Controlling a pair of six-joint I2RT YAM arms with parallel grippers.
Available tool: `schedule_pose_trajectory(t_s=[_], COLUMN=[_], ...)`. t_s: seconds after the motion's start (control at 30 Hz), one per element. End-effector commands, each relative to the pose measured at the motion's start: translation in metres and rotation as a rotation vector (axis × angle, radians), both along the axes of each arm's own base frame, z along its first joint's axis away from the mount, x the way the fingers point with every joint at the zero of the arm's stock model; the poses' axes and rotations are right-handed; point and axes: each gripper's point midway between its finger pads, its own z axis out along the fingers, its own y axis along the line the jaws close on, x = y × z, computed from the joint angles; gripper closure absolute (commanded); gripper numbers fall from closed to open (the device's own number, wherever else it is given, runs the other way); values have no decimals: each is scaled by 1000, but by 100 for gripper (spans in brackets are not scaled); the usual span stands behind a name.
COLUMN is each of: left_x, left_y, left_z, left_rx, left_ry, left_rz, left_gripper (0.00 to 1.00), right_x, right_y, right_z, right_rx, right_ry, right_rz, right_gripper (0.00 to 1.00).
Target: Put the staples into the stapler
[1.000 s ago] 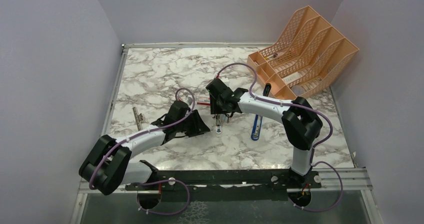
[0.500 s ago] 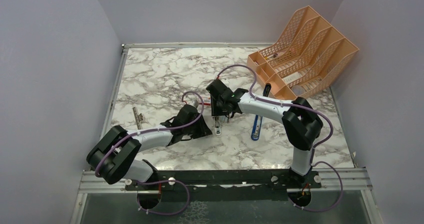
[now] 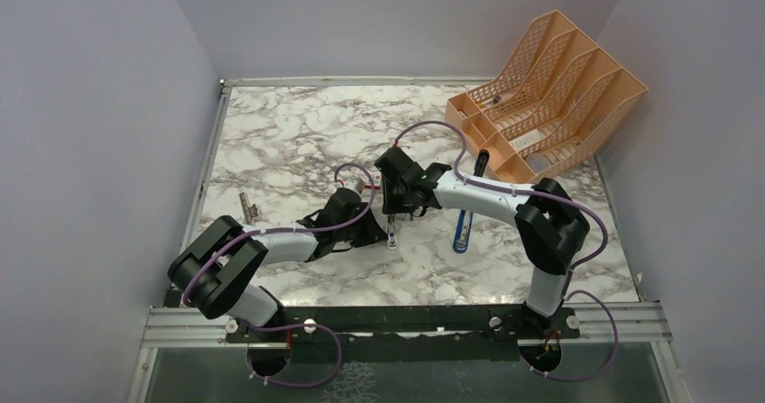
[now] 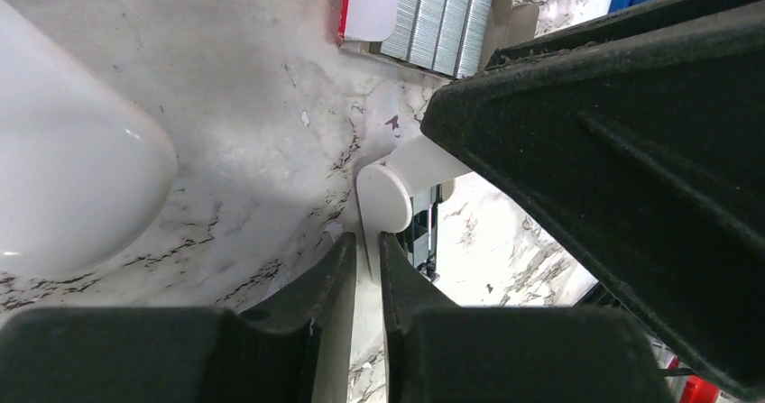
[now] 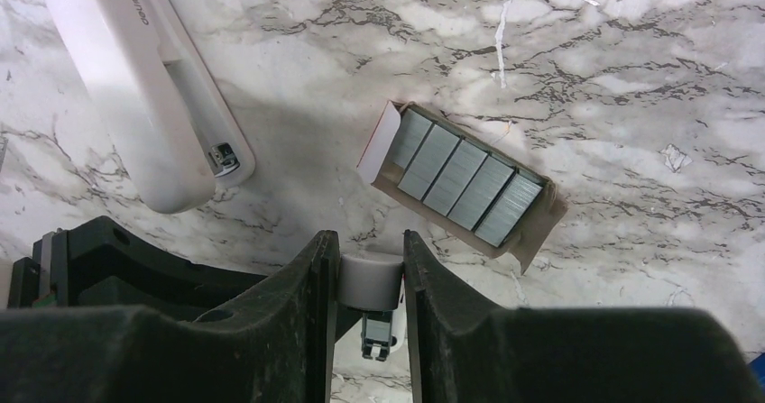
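Note:
The small white stapler (image 3: 393,233) sits between both grippers in the middle of the marble table (image 3: 298,132). My right gripper (image 5: 370,281) is shut on its rounded white end (image 5: 370,277), with the metal channel (image 5: 379,335) hanging below. My left gripper (image 4: 367,259) is shut on the thin white half (image 4: 383,200) of the stapler. In the top view the left gripper (image 3: 368,227) is just left of the right gripper (image 3: 394,206). Several grey staples blocks (image 5: 460,176) lie side by side in an open cardboard box (image 4: 365,6), close beyond the fingers.
A white oblong object (image 5: 144,87) printed "CENTRO" lies left of the box. A blue-and-black tool (image 3: 465,223) lies under the right arm. An orange file rack (image 3: 550,87) stands at the back right. A small metal piece (image 3: 248,209) lies at the left.
My left arm has swung right to the stapler, and its fingers now sit on the stapler's thin half. The right gripper has stayed on the stapler, shifting slightly.

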Motion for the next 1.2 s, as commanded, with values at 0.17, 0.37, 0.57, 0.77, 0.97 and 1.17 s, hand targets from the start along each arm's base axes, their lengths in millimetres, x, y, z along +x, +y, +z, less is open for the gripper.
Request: schedule_pose_trajectory(t_s=[0.17, 0.37, 0.57, 0.77, 0.97, 1.17], left_x=[-2, -2, -2, -1, 1, 1], left_y=[0, 2, 2, 2, 2, 1], left_z=[-9, -11, -12, -12, -11, -11], left_rx=[49, 67, 78, 86, 95, 97], left_ry=[36, 58, 70, 77, 79, 86], left_rz=[-1, 11, 15, 16, 25, 26], left_gripper=[91, 95, 96, 97, 97, 97], right_x=[-19, -35, -47, -57, -64, -73], right_y=[12, 12, 10, 4, 1, 0], right_z=[18, 15, 11, 7, 5, -6], right_rx=[80, 67, 36, 3, -7, -14], right_ry=[13, 33, 42, 42, 36, 45], right_rz=[44, 53, 52, 32, 15, 11], right_gripper=[71, 71, 73, 75, 77, 77])
